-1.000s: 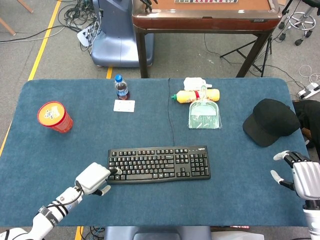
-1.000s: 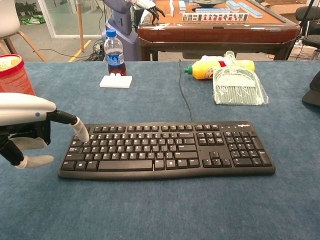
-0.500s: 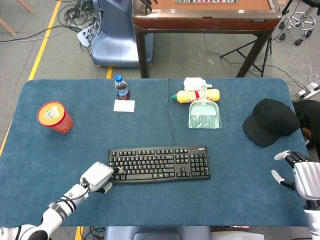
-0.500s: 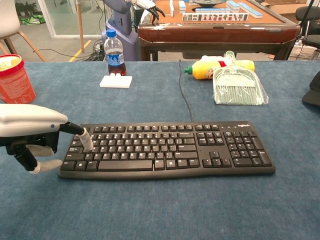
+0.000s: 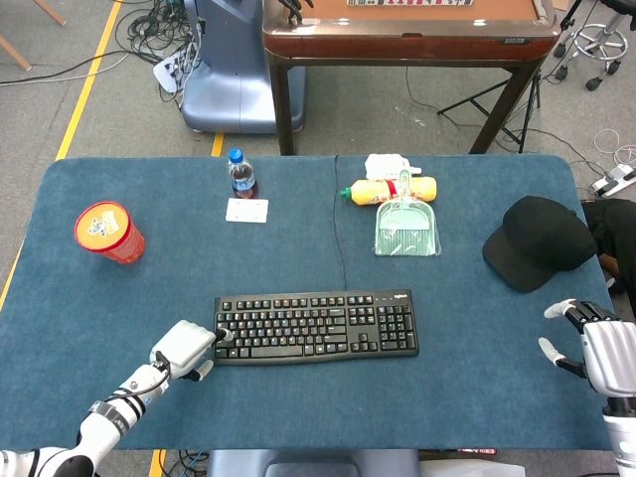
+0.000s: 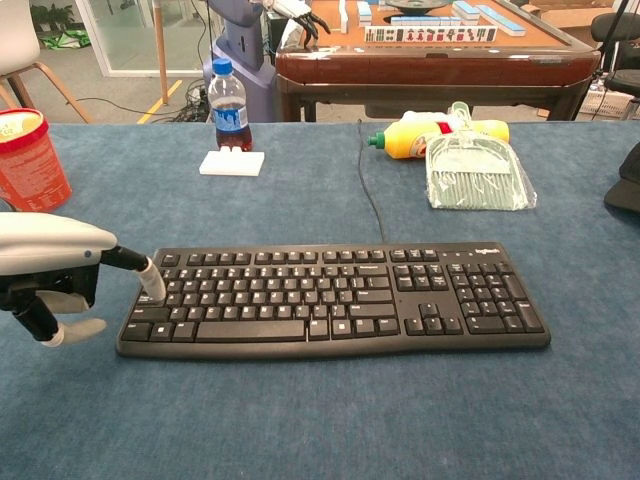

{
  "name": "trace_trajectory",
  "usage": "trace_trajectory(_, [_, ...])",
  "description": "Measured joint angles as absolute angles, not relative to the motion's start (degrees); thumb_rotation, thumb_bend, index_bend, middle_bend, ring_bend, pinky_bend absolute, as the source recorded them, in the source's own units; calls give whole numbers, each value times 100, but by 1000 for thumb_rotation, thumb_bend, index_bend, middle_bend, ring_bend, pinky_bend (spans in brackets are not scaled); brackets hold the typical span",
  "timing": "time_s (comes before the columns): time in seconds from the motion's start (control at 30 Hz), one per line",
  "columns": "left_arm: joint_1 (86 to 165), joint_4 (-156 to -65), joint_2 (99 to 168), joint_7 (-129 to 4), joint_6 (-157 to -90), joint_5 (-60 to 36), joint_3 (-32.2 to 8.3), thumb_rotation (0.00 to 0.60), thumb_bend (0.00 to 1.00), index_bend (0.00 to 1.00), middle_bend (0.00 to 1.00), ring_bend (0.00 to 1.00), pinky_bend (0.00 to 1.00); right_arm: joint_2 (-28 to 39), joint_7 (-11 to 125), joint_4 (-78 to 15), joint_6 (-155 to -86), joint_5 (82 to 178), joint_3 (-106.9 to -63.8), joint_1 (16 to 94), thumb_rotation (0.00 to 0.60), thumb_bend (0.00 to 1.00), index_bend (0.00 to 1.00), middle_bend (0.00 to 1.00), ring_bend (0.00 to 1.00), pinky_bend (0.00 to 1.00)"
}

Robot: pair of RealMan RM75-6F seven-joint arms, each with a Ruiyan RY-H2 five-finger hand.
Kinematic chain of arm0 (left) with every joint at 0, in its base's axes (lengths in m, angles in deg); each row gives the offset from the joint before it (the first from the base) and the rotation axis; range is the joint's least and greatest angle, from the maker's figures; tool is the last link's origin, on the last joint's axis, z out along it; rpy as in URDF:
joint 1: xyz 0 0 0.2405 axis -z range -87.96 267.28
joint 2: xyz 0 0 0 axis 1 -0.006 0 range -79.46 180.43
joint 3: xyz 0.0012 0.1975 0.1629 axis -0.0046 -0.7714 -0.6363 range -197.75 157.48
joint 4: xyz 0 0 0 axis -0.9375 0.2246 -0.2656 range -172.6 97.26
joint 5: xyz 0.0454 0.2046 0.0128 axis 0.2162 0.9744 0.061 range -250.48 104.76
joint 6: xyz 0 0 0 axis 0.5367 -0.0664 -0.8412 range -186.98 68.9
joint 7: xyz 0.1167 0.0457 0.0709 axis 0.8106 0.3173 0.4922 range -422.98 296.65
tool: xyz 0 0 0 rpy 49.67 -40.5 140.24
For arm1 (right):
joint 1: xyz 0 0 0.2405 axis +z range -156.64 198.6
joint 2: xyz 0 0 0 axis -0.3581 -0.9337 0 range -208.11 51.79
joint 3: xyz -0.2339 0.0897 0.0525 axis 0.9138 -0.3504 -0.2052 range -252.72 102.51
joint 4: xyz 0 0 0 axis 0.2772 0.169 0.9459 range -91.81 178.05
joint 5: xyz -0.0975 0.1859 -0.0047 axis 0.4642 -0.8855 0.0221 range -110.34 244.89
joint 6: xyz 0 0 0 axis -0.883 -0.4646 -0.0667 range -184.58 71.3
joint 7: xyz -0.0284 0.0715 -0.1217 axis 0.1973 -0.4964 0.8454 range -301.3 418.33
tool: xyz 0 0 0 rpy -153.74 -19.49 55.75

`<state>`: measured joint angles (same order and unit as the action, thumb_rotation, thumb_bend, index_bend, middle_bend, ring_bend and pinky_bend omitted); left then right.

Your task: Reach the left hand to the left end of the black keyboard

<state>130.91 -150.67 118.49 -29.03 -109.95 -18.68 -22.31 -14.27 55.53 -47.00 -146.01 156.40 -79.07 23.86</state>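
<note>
The black keyboard [image 5: 316,326] [image 6: 335,299] lies near the table's front middle, its cable running to the far edge. My left hand [image 5: 185,349] [image 6: 50,275] sits at the keyboard's left end, holding nothing. One extended fingertip [image 6: 153,285] touches the keys at the left edge, while the other fingers hang curled beside the keyboard. My right hand [image 5: 599,353] hovers at the table's right edge, far from the keyboard, fingers apart and empty.
A red snack can [image 5: 107,232] [image 6: 30,158] stands at the left. A cola bottle [image 5: 241,174] and white card [image 5: 246,210] sit behind the keyboard. A yellow bottle [image 5: 388,190], green dustpan [image 5: 406,225] and black cap [image 5: 540,241] lie to the right.
My left hand has shifted slightly left along the keyboard's left end, so its fingertip now touches the outermost keys. The right hand has stayed still.
</note>
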Motion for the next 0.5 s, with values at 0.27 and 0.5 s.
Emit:
trace_trajectory(0.27, [13096,-15076,11825,-2930,-11084,-1863,-2359,600,429,241,990,864,977,-1415,5588,-4703,-14577,15645,-7901,2397,600,209,473,454,398,572])
trace_trajectory(0.5, [13065,-15040,11841,-3021,-11119,-1840,-2454,600,429,241,991,865,977,-1413,5602,-4709,-14558,15635,-7900,2403,600,209,474,454,398,572])
